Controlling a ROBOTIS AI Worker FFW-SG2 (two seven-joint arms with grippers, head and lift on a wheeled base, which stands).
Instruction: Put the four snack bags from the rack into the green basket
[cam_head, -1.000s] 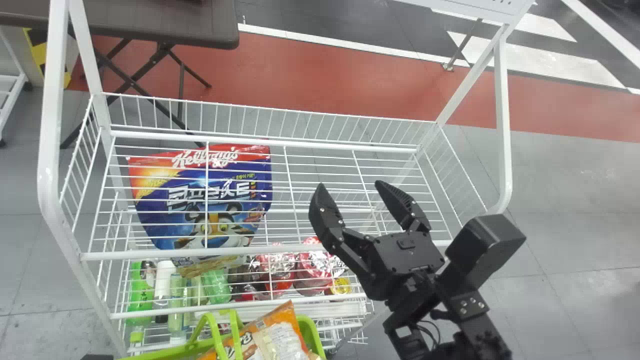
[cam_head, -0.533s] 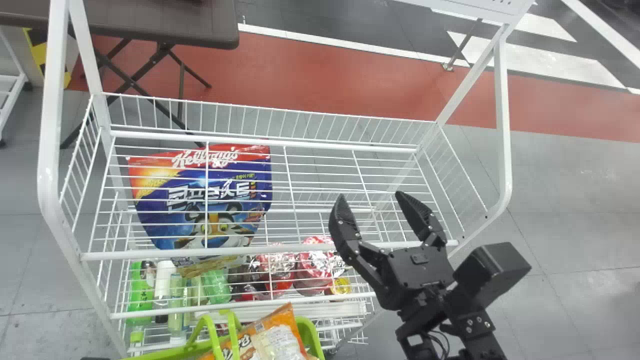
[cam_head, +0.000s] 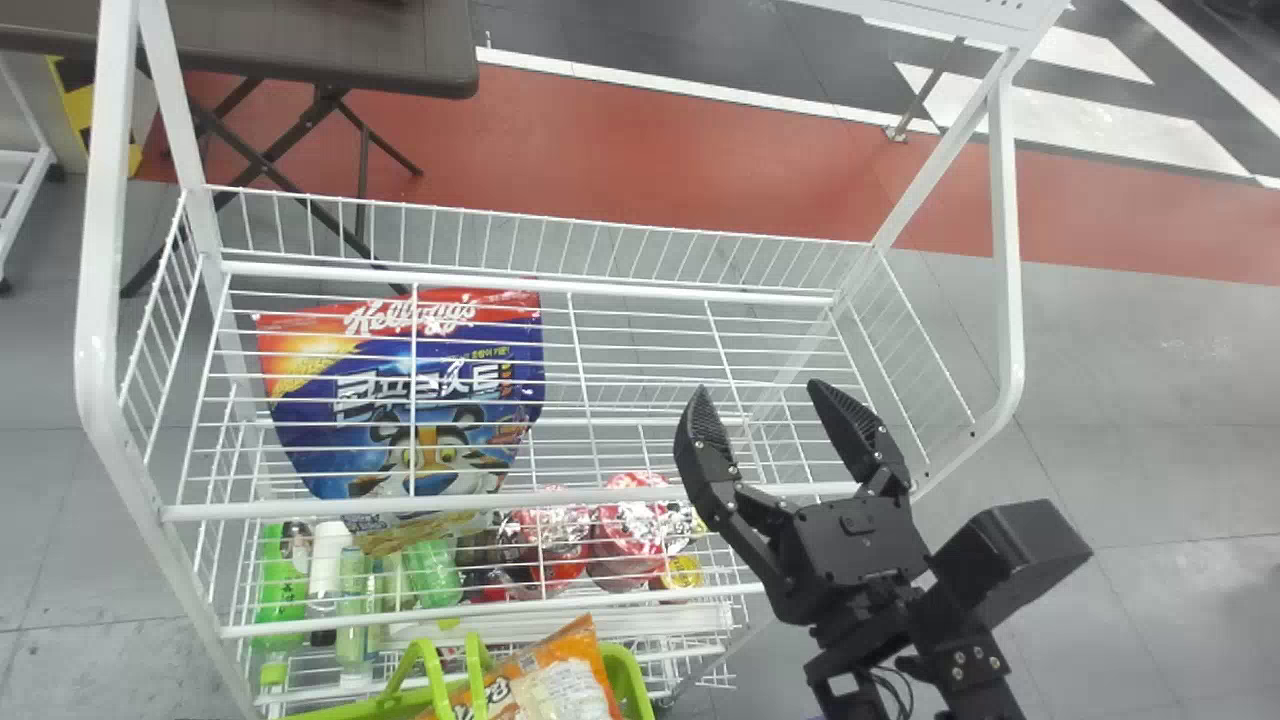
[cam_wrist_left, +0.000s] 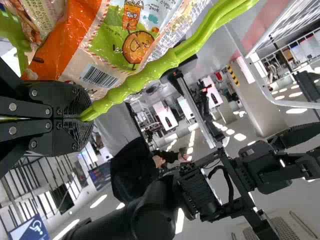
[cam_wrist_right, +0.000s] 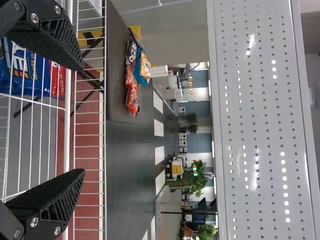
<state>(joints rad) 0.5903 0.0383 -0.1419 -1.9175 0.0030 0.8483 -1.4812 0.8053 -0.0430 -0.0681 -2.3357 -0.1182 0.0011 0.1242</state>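
Left tool (cam_wrist_left: 82, 118) pinching the handle (cam_wrist_left: 150, 72) of the green basket (cam_head: 630, 680), orange snack bag (cam_head: 560, 680) inside, right tool (cam_head: 757, 388) spread over the rack's near rail (cam_head: 300, 510), gap between it and the blue bag (cam_head: 430, 390), rack's far edge (cam_head: 540, 275) beyond.

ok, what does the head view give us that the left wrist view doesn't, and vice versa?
Head view: blue-and-red bag on the rack, bottles lower down.
Left wrist view: left gripper shut on a green handle, blue sign beyond.
Both: green basket, orange snack bag in it, right gripper.
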